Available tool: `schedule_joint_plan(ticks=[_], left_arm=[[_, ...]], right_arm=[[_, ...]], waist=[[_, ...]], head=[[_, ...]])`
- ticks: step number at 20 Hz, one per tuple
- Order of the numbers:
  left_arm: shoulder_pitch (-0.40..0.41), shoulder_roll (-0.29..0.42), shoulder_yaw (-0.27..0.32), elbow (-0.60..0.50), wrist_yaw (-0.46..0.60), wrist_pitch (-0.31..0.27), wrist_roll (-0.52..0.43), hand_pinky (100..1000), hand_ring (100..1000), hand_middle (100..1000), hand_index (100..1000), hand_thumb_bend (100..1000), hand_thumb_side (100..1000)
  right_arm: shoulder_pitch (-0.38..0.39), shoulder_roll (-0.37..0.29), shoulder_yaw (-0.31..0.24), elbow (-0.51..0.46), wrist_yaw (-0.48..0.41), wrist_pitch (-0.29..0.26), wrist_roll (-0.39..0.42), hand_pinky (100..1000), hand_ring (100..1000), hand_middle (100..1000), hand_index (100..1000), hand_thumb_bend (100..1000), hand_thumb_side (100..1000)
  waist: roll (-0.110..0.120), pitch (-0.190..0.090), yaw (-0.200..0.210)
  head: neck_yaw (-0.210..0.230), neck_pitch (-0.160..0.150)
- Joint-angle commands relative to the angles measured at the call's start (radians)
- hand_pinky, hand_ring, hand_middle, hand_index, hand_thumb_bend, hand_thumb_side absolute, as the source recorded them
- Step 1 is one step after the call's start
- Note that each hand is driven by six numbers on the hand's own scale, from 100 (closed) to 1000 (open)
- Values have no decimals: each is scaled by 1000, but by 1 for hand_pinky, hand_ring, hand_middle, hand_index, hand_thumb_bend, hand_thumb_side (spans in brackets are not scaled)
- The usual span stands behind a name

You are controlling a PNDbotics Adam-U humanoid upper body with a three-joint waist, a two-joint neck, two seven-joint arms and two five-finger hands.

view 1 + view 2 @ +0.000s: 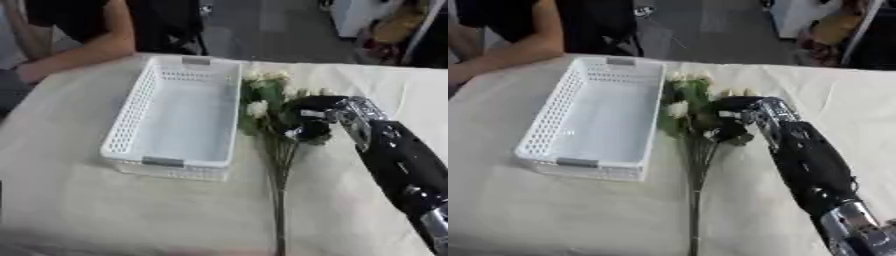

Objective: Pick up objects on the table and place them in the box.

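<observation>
A bunch of white flowers (262,95) with green leaves and long stems (280,200) lies on the cloth-covered table, just right of a white perforated basket (131,117). The basket holds nothing that I can see. My right hand (311,117) reaches in from the lower right and sits on the bunch just below the blooms, its black fingers curled down round the leafy upper stems. The stems run toward the table's near edge. My left hand is out of both views.
The table is covered in a beige cloth (70,210). A person's forearm (83,52) rests at the far left edge, beyond the basket. Clutter stands past the table at the top right.
</observation>
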Motion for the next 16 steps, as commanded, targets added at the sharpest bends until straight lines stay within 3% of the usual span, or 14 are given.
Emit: schedule_joint_plan(ticks=[1, 3, 6, 7, 11, 12, 13, 15, 16], left_arm=[[-17, 14, -2, -20, 2, -3, -5, 472, 503, 615, 689, 136, 871], [-17, 14, -3, -20, 2, -3, -7, 472, 504, 615, 689, 136, 871], [-17, 15, -4, -22, 2, -2, -9, 472, 504, 615, 689, 136, 870], [-17, 16, -4, -22, 2, -2, -9, 472, 504, 615, 689, 136, 870], [-16, 17, -3, -23, 0, -2, -10, 473, 504, 615, 689, 136, 869], [-15, 17, -3, -23, 0, -2, -10, 473, 504, 615, 689, 135, 869], [-15, 18, -3, -24, -1, -2, -10, 473, 505, 615, 689, 136, 869], [-14, 19, -3, -24, -3, -1, -10, 473, 505, 616, 689, 135, 868], [-14, 19, -2, -25, -3, -1, -10, 473, 505, 616, 689, 135, 868]], right_arm=[[1, 10, 18, 0, 43, -118, 92, 578, 758, 941, 1000, 100, 680], [3, 7, 30, -9, 74, -134, 75, 443, 623, 874, 996, 100, 473], [7, -1, 54, -27, 132, -162, 18, 201, 448, 728, 790, 119, 382], [8, -5, 62, -33, 147, -174, -11, 100, 375, 632, 700, 100, 348], [11, -25, 82, -45, 184, -213, -130, 100, 139, 359, 521, 100, 248], [11, -30, 86, -48, 188, -220, -161, 100, 100, 331, 500, 100, 255], [8, -37, 91, -54, 191, -230, -192, 100, 100, 307, 490, 100, 258], [4, -51, 101, -69, 199, -247, -254, 100, 100, 139, 439, 100, 238], [4, -57, 104, -75, 201, -252, -285, 100, 100, 139, 439, 100, 238]], waist=[[2, -7, 1], [1, -7, 1], [-1, -8, 1], [-1, -9, 1], [-3, -10, -1], [-3, -10, -1], [-4, -10, -2], [-4, -11, -3], [-5, -11, -3]], head=[[1, -1], [4, -1], [10, -1], [12, -1], [24, -1], [26, -1], [28, -1], [31, -1], [31, -1]])
